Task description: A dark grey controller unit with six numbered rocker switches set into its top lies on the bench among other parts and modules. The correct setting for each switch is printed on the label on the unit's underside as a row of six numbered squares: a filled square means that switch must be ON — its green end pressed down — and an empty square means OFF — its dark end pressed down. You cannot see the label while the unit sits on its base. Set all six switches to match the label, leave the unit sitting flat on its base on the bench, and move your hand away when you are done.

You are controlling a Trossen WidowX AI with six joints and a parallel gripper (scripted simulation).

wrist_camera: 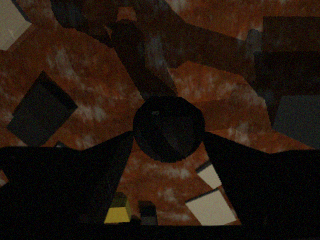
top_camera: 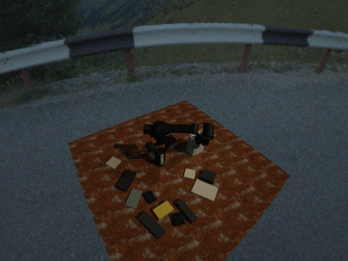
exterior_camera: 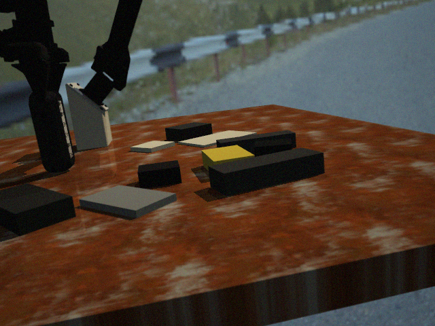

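The dark grey controller unit point(top_camera: 159, 156) point(exterior_camera: 51, 140) stands upright on one end on the rust-coloured bench point(top_camera: 241, 168) point(exterior_camera: 316, 217). Its lower end is at or just above the surface. The pale label point(exterior_camera: 64, 126) shows as a thin strip along the side facing right. I cannot read the squares. My gripper point(top_camera: 156, 148) point(wrist_camera: 168, 135) comes down from above. Its fingers grip the unit's upper part. In the wrist view the unit's rounded end point(wrist_camera: 168, 127) fills the gap between the two dark fingers. The switches are hidden.
The arm's grey wedge base point(top_camera: 193, 146) point(exterior_camera: 89, 121) stands right of the unit. In front lie a dark block point(exterior_camera: 33, 206), a grey plate point(exterior_camera: 128, 200), a small dark block point(exterior_camera: 160, 172), a yellow block point(top_camera: 162, 209) point(exterior_camera: 226, 154), long dark bars point(exterior_camera: 266, 170) and cream plates point(top_camera: 204, 189) point(top_camera: 113, 162).
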